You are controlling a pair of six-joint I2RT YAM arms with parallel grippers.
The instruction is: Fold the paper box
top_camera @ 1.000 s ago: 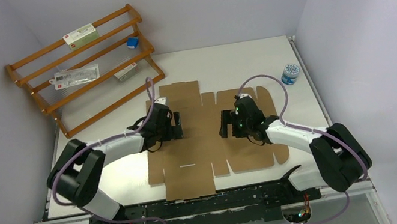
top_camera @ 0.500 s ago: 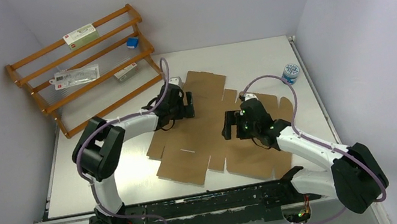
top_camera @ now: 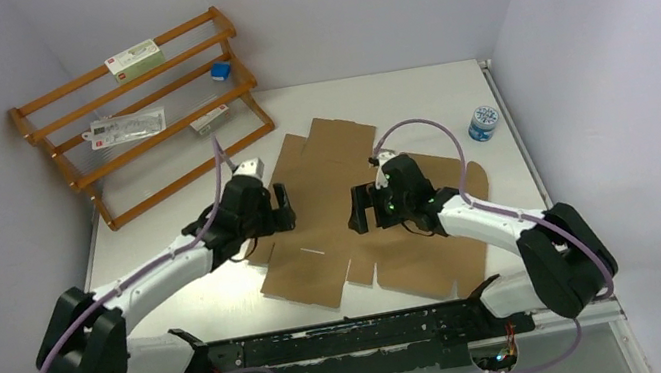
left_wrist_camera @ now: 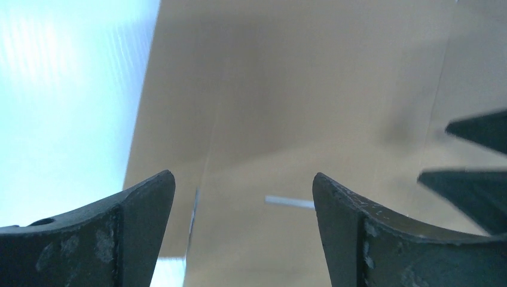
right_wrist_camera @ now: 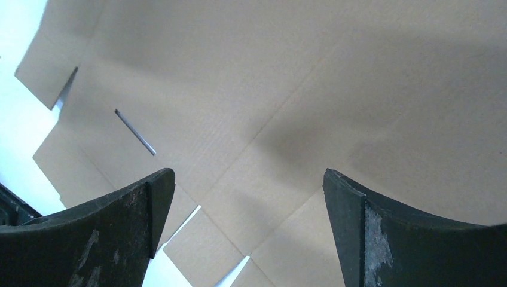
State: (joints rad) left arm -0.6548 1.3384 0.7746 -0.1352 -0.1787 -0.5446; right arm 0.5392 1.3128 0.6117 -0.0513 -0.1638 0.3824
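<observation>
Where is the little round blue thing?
In the top view, the blue-topped pot stands toward the far right of the table, close to its right edge. It is just beyond the right corner of the flat paper box and does not touch it.

Pale lilac walls, white table, wooden rack

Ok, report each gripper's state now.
Left gripper: open, holding nothing, over the flat paper box.
Right gripper: open, holding nothing, over the same sheet.
</observation>
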